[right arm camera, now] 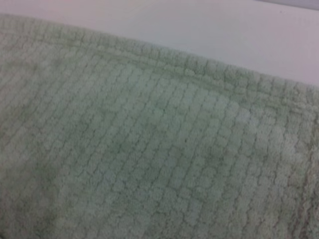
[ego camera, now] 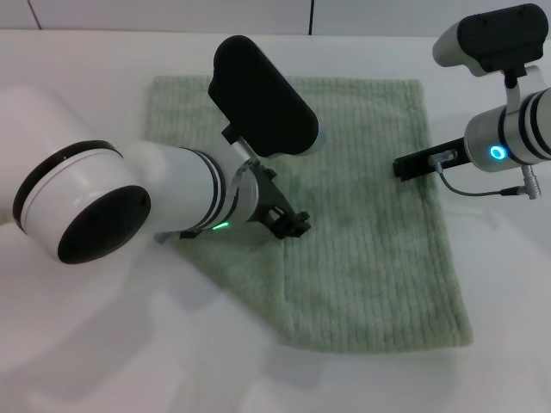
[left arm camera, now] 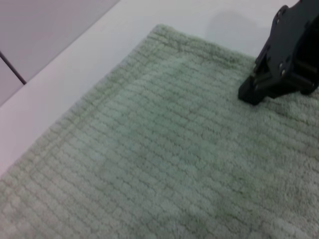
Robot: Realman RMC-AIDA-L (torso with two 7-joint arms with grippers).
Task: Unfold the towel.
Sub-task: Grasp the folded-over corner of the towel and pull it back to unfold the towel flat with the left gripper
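The towel [ego camera: 362,215] lies on the white table [ego camera: 77,361] with its near left corner folded over. The left gripper [ego camera: 291,225] is held over its middle, the right gripper [ego camera: 405,165] at its right edge; whether either is open cannot be told, and nothing appears gripped.

Towel [ego camera: 362,224] partly behind left arm [ego camera: 155,194]

Left arm reaching in from the left with its gripper [ego camera: 291,225] held low and angled toward the right, right gripper [ego camera: 405,166] extended from the right, pointing left, fingertips of both too dark to judge.
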